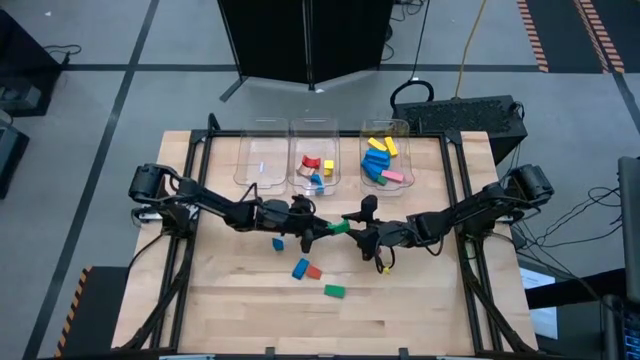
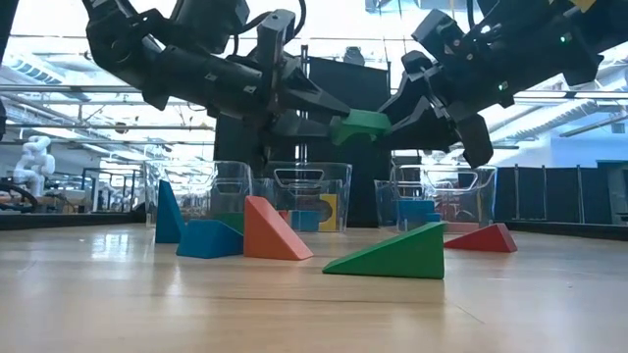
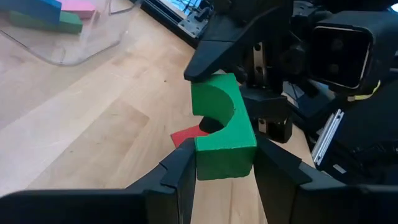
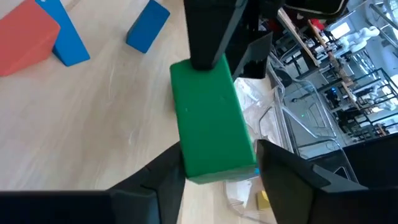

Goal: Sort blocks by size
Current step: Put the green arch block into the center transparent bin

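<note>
Where hands (image 2: 343,126) meet, green block (image 2: 361,123) shows partly.

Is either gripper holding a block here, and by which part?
Left gripper holds the green arched block by one end; right gripper closes around the other.

The table (image 1: 400,310) is evenly lit from overhead in the high view, with only soft, short shadows cast under the arms. In the low view the bright windows behind are blown out — the arms are reduced almost to silhouettes. A pale sheen is seen on the wood. The near fingers (image 3: 180,174) are fairly sharp in both wrist views — the background too.
</note>
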Tool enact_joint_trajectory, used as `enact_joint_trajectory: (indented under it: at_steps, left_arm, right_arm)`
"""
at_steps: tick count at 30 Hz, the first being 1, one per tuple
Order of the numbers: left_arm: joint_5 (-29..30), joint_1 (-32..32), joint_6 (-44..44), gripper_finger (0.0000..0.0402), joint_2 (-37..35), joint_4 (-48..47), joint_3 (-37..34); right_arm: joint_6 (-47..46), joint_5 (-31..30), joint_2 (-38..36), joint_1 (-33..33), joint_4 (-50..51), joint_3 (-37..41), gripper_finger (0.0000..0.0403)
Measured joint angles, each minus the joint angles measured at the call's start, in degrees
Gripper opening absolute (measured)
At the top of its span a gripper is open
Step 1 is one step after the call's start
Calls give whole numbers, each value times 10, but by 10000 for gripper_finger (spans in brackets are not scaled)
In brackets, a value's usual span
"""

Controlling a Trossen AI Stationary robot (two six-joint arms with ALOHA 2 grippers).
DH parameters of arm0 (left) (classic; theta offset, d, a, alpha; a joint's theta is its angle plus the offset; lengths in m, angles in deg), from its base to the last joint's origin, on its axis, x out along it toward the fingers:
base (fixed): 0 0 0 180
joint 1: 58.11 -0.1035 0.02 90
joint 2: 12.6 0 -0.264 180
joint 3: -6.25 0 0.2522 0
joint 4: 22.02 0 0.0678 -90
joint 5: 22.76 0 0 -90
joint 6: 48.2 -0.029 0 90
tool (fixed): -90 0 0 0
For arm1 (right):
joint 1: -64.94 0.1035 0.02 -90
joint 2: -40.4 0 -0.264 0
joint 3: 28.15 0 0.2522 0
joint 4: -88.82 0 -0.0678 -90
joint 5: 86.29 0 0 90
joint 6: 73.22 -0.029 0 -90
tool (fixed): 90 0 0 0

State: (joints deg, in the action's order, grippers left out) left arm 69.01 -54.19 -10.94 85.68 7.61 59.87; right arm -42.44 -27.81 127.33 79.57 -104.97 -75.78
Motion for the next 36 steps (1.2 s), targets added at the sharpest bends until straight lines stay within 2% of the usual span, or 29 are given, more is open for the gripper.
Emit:
enact_joint_trajectory:
  at_steps: [8,17,22,24,31,36]
  left_arm:
    - [0,-2,2,146,0,1,1]
    - [4,-4,-17,219,0,-3,1]
    - [-56,-25,-33,256,-24,-27,1]
    - [-63,-31,-53,261,-51,-61,1]
    - [-4,-26,-138,262,-166,-172,1]
    - [84,10,-181,262,-232,-290,1]
  right_arm:
    - [0,1,0,0,-5,0,133]
    - [-27,19,0,0,-12,0,131]
    - [-19,16,0,-1,-12,0,131]
    - [-17,14,0,-5,-12,0,131]
    - [-31,14,0,-39,-7,-6,132]
    - [-54,33,0,-69,23,-56,132]
